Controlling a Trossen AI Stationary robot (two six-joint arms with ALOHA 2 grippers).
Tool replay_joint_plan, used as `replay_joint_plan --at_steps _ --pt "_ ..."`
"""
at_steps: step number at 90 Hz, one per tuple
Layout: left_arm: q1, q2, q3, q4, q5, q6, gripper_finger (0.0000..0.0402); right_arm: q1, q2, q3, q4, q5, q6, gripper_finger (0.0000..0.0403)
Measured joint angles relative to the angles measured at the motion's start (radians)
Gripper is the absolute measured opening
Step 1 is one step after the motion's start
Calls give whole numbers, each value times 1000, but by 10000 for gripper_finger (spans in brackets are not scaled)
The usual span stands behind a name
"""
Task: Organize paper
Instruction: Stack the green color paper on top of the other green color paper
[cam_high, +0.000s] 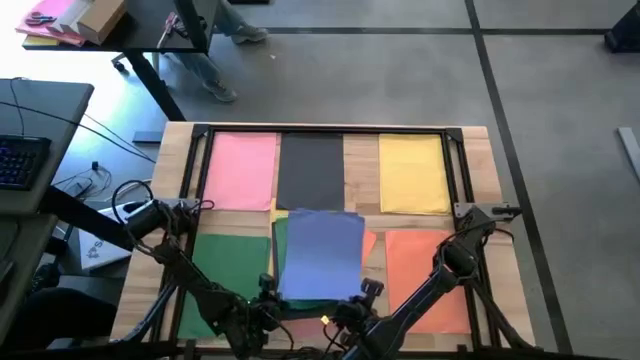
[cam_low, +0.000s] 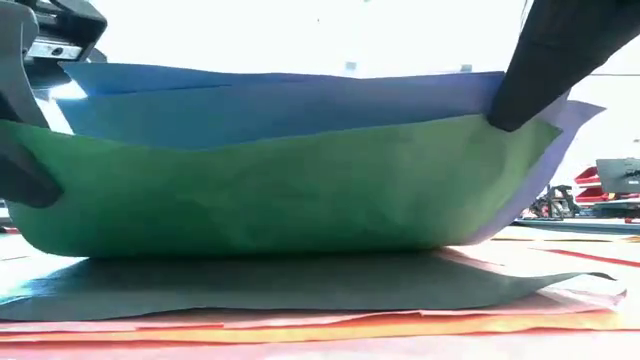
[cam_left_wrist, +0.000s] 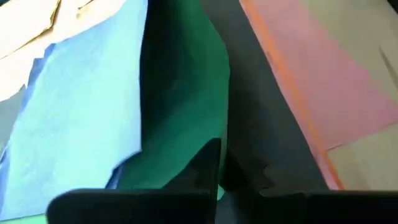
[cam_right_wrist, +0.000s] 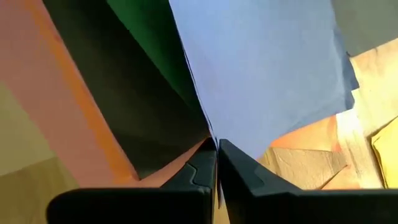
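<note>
From above, the wooden tabletop (cam_high: 480, 160) carries coloured paper laid out in a grid: a pink sheet (cam_high: 243, 170), a dark grey sheet (cam_high: 311, 168) and a yellow sheet (cam_high: 414, 172) along the far row, a green sheet (cam_high: 228, 262) at the near left and an orange sheet (cam_high: 428, 262) at the near right. A blue sheet (cam_high: 322, 252) lies in the near middle, with a second green sheet's edge showing at its left side. Both arms reach in to the near edge of that middle stack; the left gripper (cam_high: 268, 292) sits at its near-left corner and the right gripper (cam_high: 366, 292) at its near-right corner.

At tabletop height, the blue sheets (cam_low: 290, 100) and a green sheet (cam_low: 280, 190) are lifted off the tabletop, bowed upward at both ends. Below them a dark grey sheet (cam_low: 300, 285) lies flat on pink and orange layers (cam_low: 330, 325).

Past the left wrist, the left gripper (cam_left_wrist: 219, 180) has its jaws clenched on the green sheet (cam_left_wrist: 180, 118), beside light blue paper (cam_left_wrist: 81, 118); a dark grey sheet (cam_left_wrist: 261, 112) and a pink sheet (cam_left_wrist: 323, 68) lie under it.

Past the right wrist, the right gripper (cam_right_wrist: 217, 163) has its jaws pressed together, grasping the edge of the blue sheet (cam_right_wrist: 267, 68), with the green sheet (cam_right_wrist: 149, 37) just behind it, and dark grey (cam_right_wrist: 124, 106) and pink (cam_right_wrist: 43, 106) paper underneath.
</note>
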Motion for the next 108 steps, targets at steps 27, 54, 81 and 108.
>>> replay_joint_plan --at_steps 27,54,81,108 --pt "-17 -60 196 -503 132 21 0 -2 0 0 17 -113 -43 58" --pt "-65 -68 317 -798 454 -24 0 -2 0 -1 79 -120 -106 109" --pt "-82 -69 317 -931 543 -119 0 -18 19 -2 144 -130 -105 37" --pt "-89 -140 317 -1052 566 -184 0 -25 40 -4 154 -151 -90 1"
